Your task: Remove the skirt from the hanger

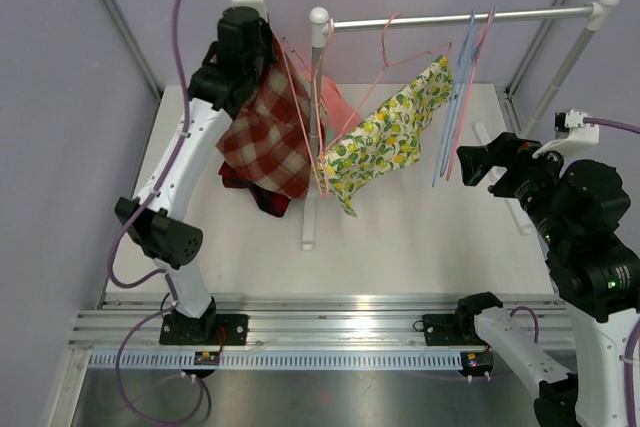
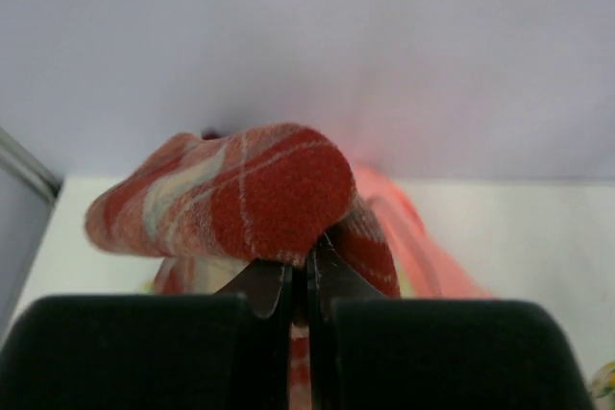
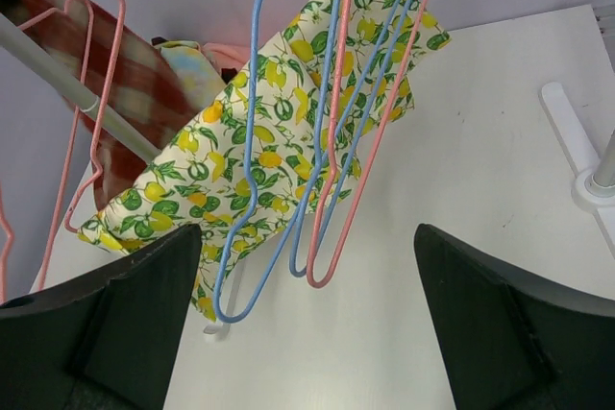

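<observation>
1. Lavender walls enclose a white table (image 1: 420,237), on which a white garment rack is stood; its left post (image 1: 318,57) is taken as the reference.
2. The red plaid skirt (image 1: 265,142) is found just left of that post, bunched and lifted at its upper edge.
3. A fold of the skirt is pinched between the tightly closed fingers of the left gripper (image 2: 300,285), presumably so that the fabric can be drawn away from the pink wire hanger (image 1: 300,122) crossing its front.
4. Whether the skirt is already free of that hanger cannot be told, since wire and cloth overlap in the overhead view.
5. A lemon-print cloth (image 1: 390,137) is hung just right of the post and is touched by neither gripper.
6. Empty blue and pink hangers (image 1: 452,112) are hung well right of the post.
7. The right gripper (image 3: 307,333) is held wide open and empty, farther right of the post and facing those hangers. It is judged to be parked clear, or ready to steady a hanger.
</observation>
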`<state>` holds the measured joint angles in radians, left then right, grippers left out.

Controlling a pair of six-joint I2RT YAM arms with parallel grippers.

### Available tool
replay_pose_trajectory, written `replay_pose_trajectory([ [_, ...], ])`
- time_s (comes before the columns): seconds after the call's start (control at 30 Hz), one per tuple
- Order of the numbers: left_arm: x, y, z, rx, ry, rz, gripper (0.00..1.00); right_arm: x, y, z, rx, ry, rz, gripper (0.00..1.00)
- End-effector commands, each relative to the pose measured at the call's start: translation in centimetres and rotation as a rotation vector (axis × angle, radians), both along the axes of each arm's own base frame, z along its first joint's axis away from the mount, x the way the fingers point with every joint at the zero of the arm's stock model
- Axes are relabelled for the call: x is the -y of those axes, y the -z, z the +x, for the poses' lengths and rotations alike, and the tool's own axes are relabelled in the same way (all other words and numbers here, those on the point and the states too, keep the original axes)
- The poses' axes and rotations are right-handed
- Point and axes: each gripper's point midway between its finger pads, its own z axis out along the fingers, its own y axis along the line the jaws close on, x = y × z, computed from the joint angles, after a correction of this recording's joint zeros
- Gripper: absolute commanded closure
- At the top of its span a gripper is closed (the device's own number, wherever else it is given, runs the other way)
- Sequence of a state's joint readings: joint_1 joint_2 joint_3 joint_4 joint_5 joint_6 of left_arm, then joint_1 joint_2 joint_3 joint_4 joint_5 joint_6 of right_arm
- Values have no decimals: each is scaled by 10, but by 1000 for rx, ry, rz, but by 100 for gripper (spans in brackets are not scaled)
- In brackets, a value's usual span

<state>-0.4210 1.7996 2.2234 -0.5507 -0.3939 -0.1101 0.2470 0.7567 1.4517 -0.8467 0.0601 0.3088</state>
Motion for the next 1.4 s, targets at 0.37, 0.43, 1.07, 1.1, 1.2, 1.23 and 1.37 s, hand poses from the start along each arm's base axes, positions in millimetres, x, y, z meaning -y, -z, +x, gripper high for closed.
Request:
replay_pose_trajectory([
  [0.37, -30, 92, 16, -218, -13, -184, 1, -24, -60, -33, 204, -189, 15, 1],
  [0.43, -38, 45, -18, -136, -4, -208, 1, -37, -63, -27, 227, -264, -13, 1],
  [1.07, -100, 177, -276, -257, -29, -207, 1, -139, -64, 133, 120, -573, 116, 6],
  [1.1, -102, 181, -278, -263, -36, -194, 1, -144, -58, 138, 106, -576, 124, 6],
  [1.2, -113, 197, -283, -275, -76, -164, 1, -161, -44, 144, 85, -598, 129, 7],
  [1.23, -115, 198, -283, -271, -85, -165, 1, -166, -40, 145, 78, -598, 127, 8],
  [1.37, -114, 199, -284, -254, -75, -175, 1, -180, -28, 147, 58, -609, 105, 29],
])
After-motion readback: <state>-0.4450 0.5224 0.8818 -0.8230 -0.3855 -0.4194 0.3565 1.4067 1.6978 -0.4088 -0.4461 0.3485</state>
